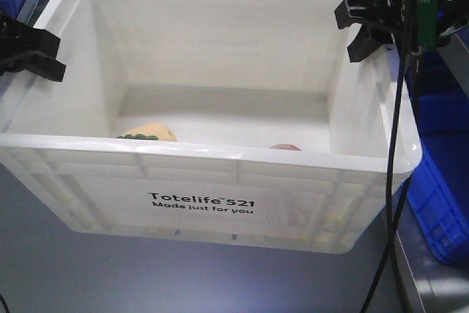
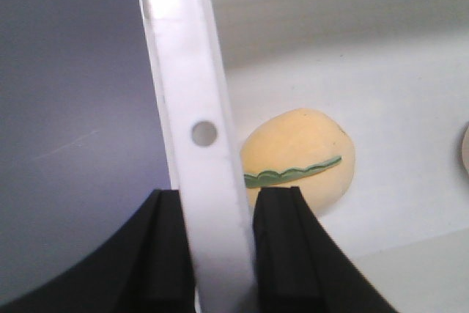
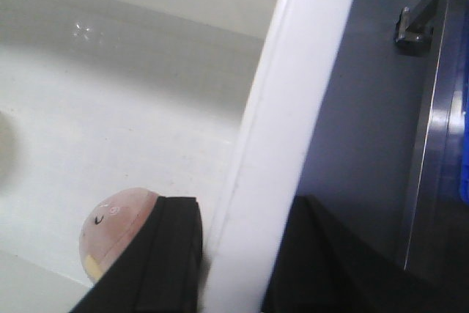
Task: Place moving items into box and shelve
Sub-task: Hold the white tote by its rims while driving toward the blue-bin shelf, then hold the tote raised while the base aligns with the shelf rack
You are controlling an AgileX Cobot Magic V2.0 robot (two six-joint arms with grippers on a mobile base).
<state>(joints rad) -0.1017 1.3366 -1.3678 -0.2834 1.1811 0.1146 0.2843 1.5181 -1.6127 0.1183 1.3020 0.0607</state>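
White plastic: the box point(image 1: 220, 203) is held up above the grey worktop point(image 1: 58, 276) with its printed wall toward the front-facing camera. Its right end is near the worktop's right edge.
Moving items: both lie on the box floor, so the loading part looks done.
Cream-yellow toy point(image 2: 297, 159): by the box's front-left corner, just beside the left wall, green leafy mark showing.
Pinkish toy point(image 3: 117, 229): by the front-right corner, just beside the right wall, well apart from the other.
Left claw point(image 1: 60, 58): astride the left rim, 1 finger inside the box and 1 outside. Both press flat against the rim in the left wrist view, so it is clamped on the box.
Right claw point(image 1: 344, 34): astride the right rim in the same way. In the right wrist view both fingers meet the rim with no clear gap, so it reads as clamped on the box too.
Why held so: 2 grips on opposite end walls share the load and keep the box level in the air.
Arm pose: each arm reaches in from its own side at rim height, claw angled down over the edge.
Step in hand: probably the carry toward a shelf. A grey metal rack with blue bins is in view at the right.
Risks: the rim grip is thin, and a tilt would set the 2 toys rolling. A black cable point(image 1: 392, 181) hangs by the box's right end, with blue bins point(image 1: 440, 210) close beyond it.
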